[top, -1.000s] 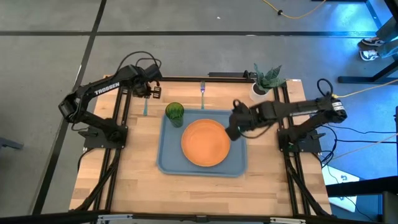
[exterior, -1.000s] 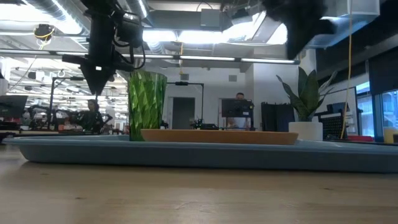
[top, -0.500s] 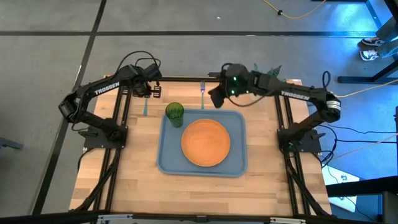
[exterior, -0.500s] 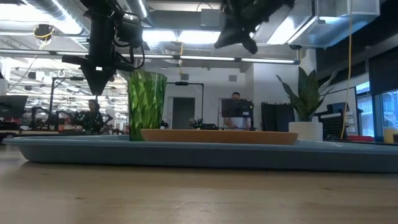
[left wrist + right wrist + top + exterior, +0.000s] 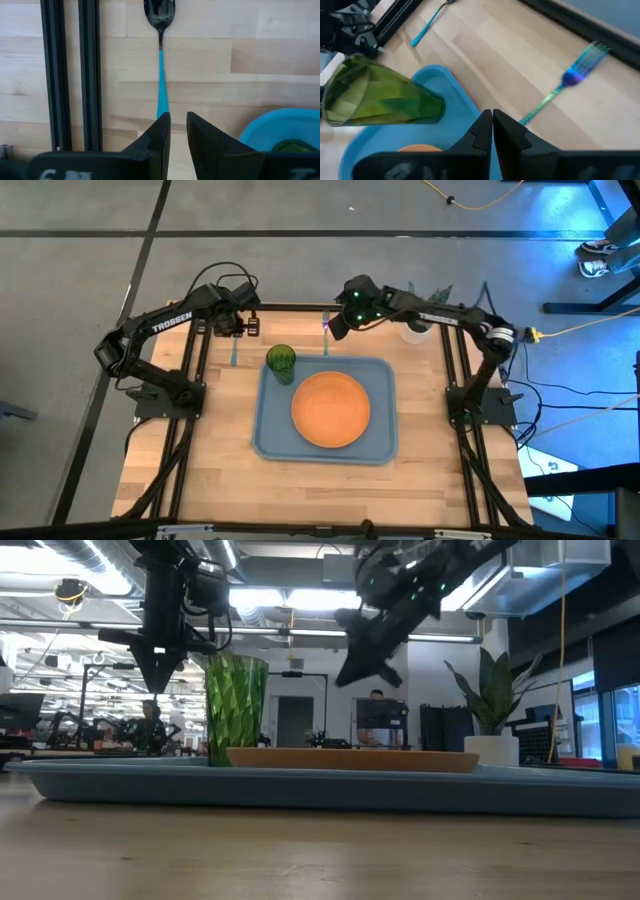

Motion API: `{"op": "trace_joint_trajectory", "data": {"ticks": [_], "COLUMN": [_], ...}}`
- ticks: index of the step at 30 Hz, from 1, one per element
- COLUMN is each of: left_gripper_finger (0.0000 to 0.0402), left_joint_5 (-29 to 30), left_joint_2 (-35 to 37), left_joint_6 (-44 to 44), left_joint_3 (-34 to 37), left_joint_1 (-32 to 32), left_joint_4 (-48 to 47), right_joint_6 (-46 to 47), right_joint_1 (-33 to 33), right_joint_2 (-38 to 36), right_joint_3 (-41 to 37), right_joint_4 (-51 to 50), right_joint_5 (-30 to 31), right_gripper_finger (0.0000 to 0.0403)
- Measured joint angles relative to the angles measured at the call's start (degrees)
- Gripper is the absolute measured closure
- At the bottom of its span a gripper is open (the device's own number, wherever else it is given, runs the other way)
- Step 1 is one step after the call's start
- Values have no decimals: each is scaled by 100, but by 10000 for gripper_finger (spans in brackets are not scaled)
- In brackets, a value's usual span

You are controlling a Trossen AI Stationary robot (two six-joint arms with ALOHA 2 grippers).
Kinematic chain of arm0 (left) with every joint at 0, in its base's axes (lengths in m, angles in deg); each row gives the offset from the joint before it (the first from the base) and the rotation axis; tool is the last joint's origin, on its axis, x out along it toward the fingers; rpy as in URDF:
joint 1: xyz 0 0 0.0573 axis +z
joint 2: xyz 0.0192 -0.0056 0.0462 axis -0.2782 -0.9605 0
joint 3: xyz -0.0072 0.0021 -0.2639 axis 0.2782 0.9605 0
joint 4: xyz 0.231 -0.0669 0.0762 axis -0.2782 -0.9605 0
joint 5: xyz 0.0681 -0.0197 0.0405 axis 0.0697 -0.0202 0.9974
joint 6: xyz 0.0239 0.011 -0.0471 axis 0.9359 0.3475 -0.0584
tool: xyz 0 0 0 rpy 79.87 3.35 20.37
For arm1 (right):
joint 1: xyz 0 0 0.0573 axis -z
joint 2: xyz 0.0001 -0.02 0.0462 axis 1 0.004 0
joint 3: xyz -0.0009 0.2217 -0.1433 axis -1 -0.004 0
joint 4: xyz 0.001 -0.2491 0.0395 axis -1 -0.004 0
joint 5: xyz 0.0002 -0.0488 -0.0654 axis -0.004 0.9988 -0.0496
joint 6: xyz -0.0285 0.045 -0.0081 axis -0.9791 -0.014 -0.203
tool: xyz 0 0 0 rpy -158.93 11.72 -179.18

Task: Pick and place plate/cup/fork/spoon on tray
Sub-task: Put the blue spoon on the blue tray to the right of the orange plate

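- Wooden table seen from above: the tray sits mid-table with the plate in its middle and the cup at its far left corner, so two items look placed. The fork and spoon lie on bare wood beyond the tray. The left tool hangs over the spoon; the right tool is just beside the fork.
- Low view: both tools hang above the table, touching nothing.
- Left wrist view: the left tool's fingers stand a narrow gap apart, empty, lined up with the spoon's teal handle, likely for a pinch.
- Right wrist view: the right tool is nearly closed, holding nothing, aimed at the fork's handle near the tray rim.
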State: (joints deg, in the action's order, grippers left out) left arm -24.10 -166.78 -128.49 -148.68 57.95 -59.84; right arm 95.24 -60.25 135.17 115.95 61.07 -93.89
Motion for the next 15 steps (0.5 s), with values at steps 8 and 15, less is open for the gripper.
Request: {"op": "trace_joint_trajectory", "data": {"ticks": [8,15], "left_gripper_finger": [345,345], "left_joint_5": [-3,-3], "left_joint_2": [0,0], "left_joint_6": [-1,2], "left_joint_3": [0,0], "left_joint_1": [0,0], "left_joint_4": [0,2], "right_joint_6": [164,-86], "right_joint_1": [212,535], "right_joint_2": [722,973], "right_joint_3": [-4,-4], "right_joint_4": [561,528], "right_joint_5": [-114,-177], "right_gripper_finger": [382,382]}}
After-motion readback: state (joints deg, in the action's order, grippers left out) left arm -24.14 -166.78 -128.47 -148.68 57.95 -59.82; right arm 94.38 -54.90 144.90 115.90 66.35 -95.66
